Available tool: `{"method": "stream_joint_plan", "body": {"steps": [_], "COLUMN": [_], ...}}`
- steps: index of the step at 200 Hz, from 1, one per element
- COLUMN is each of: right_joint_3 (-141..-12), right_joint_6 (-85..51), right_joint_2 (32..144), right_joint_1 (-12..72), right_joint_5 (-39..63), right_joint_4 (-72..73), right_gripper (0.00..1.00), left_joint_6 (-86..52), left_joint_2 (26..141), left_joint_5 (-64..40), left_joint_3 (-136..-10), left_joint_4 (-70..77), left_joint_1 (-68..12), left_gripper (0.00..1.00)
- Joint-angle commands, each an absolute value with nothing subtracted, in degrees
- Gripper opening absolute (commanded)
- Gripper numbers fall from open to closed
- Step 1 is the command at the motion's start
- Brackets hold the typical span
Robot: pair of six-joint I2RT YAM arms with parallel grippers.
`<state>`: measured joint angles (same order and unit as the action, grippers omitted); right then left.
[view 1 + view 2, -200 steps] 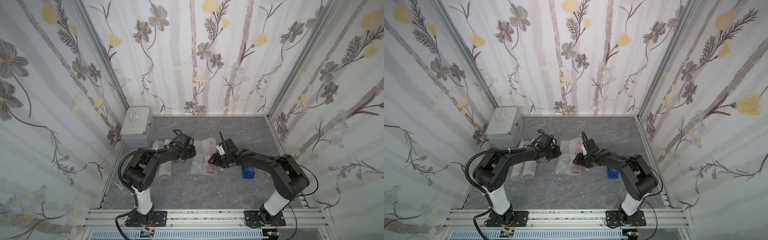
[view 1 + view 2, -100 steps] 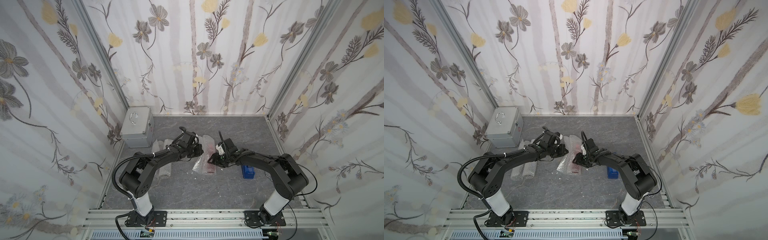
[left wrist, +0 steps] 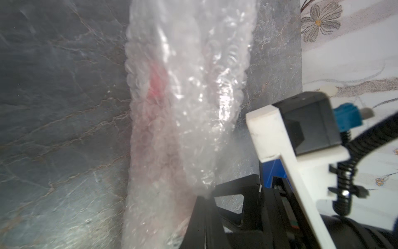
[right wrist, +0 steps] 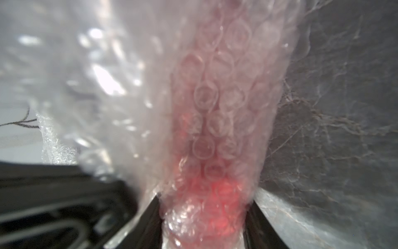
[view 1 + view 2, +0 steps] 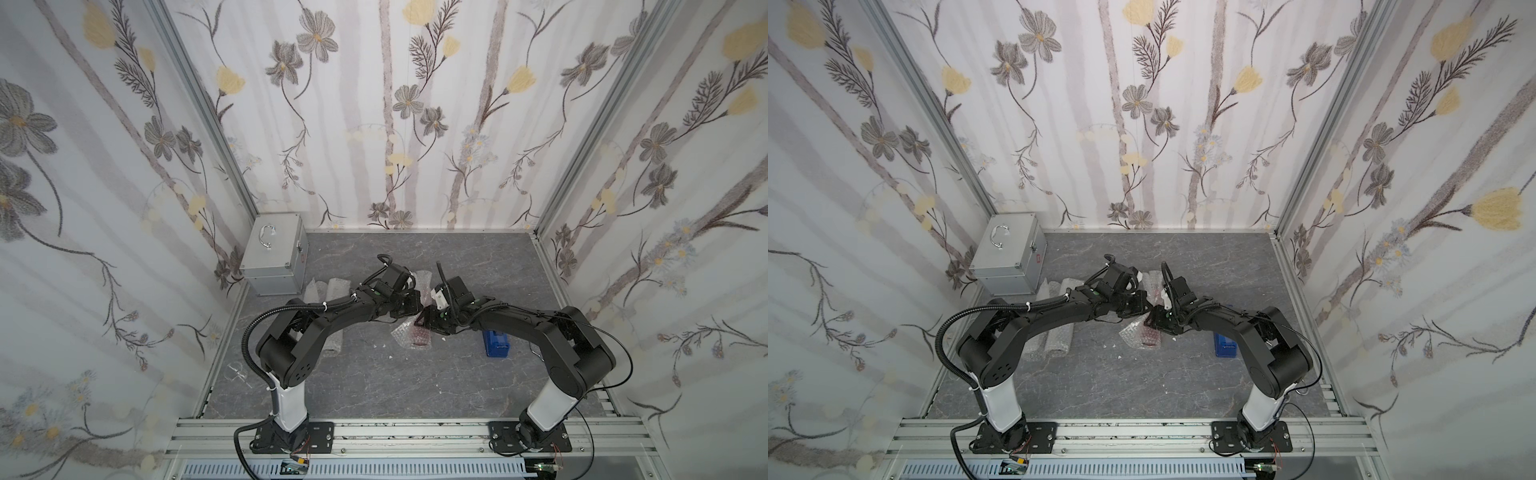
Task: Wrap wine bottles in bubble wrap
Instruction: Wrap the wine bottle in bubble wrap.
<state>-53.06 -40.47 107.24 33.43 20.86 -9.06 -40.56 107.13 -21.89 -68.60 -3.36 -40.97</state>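
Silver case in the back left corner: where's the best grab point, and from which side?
The curved handle on top of the case, from straight above, jaws across the bar. It's the only slim part showing; the flat sides look too wide for the jaws.

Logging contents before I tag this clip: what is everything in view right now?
metal case: one, silver, table's far left corner.
bubble-wrap rolls: two, whitish, side by side, left of centre; contents hidden.
bubble wrap: one sheet, translucent, centre, folded over the bottle.
bottle: one, red-pink, inside that wrap.
tape dispenser: one, blue, right of the wrap.
clear object: one, transparent, front left edge; unidentifiable.
table: one, grey marbled.
left gripper: one, black, shut on the bubble wrap.
right gripper: one, black, shut on the wrapped bottle.
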Motion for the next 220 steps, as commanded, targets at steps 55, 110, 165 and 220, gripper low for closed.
{"method": "stream_joint_plan", "body": {"steps": [55,110,165,220], "right_joint_3": [-50.75,-48.04,-46.91,-44.06], "right_joint_6": [-39.84,-38.75,-37.08,-42.76], "right_joint_2": [102.58,96.69,87.87,81.04], "right_joint_1": [33.99,33.84,31.36,34.02], "right_joint_5": [17.91,17.4,15.06,14.91], "right_joint_4": [-13.27,-14.94,-20.91,-16.98], "right_gripper": [0.52,0.55,0.51,0.46], "left_joint_6": [-42.1,-40.74,-39.48,-39.81], "left_joint_2": [114.17,115.68,114.59,115.04], "left_joint_5": [-18.45,-16.59,-14.87,-15.2], "left_joint_3": [-71.76,-71.28,-69.72,-70.14], "left_joint_4": [-5.88,-6.5,-6.65,-6.63], "left_joint_1": [-42.83,-43.15,-43.23,-43.41], "left_gripper": [0.0,0.01,0.02,0.02]}}
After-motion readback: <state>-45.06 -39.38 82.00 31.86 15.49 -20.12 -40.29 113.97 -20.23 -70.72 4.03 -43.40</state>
